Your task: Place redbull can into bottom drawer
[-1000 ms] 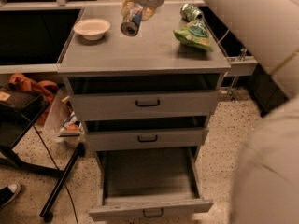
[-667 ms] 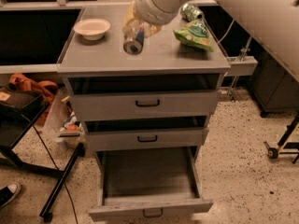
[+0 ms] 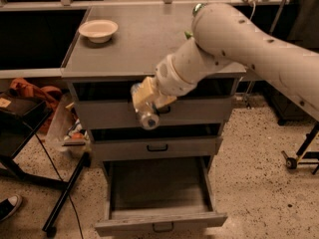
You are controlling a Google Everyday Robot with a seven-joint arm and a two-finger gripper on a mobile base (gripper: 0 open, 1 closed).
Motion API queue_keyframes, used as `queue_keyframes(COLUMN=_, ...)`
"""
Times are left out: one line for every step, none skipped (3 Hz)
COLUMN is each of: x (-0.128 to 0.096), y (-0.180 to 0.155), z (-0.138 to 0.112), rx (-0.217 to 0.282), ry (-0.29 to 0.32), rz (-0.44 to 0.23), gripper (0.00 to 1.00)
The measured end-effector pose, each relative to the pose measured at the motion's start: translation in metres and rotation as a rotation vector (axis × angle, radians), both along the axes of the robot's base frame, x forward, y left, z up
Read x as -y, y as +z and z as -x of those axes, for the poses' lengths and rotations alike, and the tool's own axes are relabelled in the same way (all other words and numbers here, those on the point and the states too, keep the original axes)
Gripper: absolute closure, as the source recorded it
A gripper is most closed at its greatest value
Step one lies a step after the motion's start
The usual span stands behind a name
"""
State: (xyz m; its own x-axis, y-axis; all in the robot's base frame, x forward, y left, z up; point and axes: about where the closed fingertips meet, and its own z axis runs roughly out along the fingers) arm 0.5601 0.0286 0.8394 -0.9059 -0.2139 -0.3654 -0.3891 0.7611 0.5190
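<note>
My gripper (image 3: 147, 105) hangs in front of the top drawer's face, shut on the redbull can (image 3: 146, 114). The can is tilted, its silvery metal top facing down and toward the camera. The bottom drawer (image 3: 160, 222) is pulled fully open below, its grey inside bare and its small dark handle on the front panel. The can is held well above that drawer, roughly over its left half. My white arm (image 3: 239, 39) crosses from the upper right and hides the right part of the cabinet top.
A white bowl (image 3: 98, 30) sits on the cabinet top (image 3: 129, 49) at back left. The middle drawer (image 3: 157, 147) is shut. A green edge (image 3: 188, 34) peeks from behind the arm. A black stand (image 3: 65, 193) and clutter sit on the floor at left.
The arm has swung down from above the cabinet top to in front of the top drawer, carrying the can lower and nearer the open bottom drawer.
</note>
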Motion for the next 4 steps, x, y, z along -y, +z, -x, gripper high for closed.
queue_keyframes(x=0.003, y=-0.008, z=0.011, rx=0.036, ry=0.09, rz=-0.004, gripper=1.0)
queue_keyframes(x=0.003, y=-0.008, z=0.011, rx=0.036, ry=0.089, rz=-0.003, gripper=1.0)
queue_keyframes(x=0.005, y=-0.042, z=0.007, rx=0.025, ry=0.058, rz=0.07, gripper=1.0)
queue_keyframes(x=0.027, y=-0.128, z=0.011, rx=-0.052, ry=-0.039, rz=0.177, gripper=1.0)
